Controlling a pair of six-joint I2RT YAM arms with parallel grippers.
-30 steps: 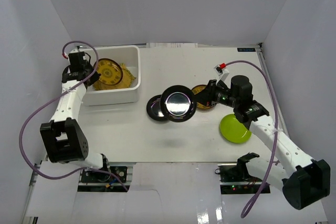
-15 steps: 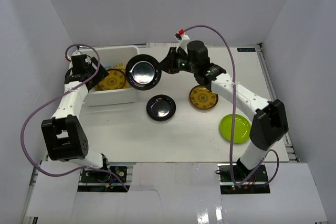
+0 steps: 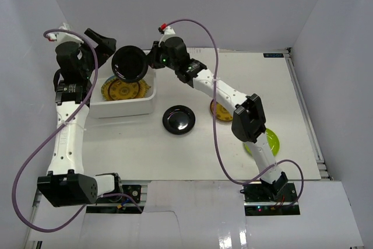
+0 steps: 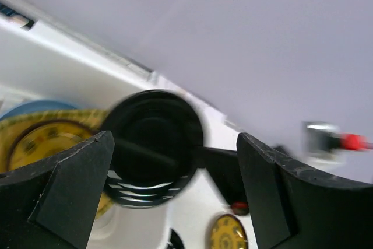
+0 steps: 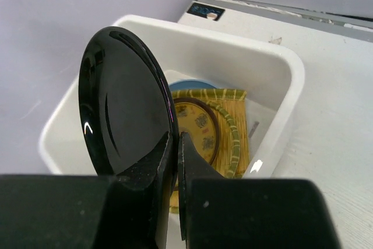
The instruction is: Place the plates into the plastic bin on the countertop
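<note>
Right wrist view: right gripper (image 5: 176, 142) clamped on black plate (image 5: 125, 109) rim, over bin (image 5: 284, 74). Plate prob. stiff, slick, chippable; needs firm rim pinch. Left gripper (image 4: 175, 139) jaws apart.

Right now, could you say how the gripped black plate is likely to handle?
The black plate looks rigid, holding shape though gripped by the rim in the right end effector. Its glossy finish suggests it is slippery, perhaps breakable.

The right gripper (image 3: 149, 62) holds a black plate (image 3: 129, 64) over the plastic bin (image 3: 125, 108).
</note>
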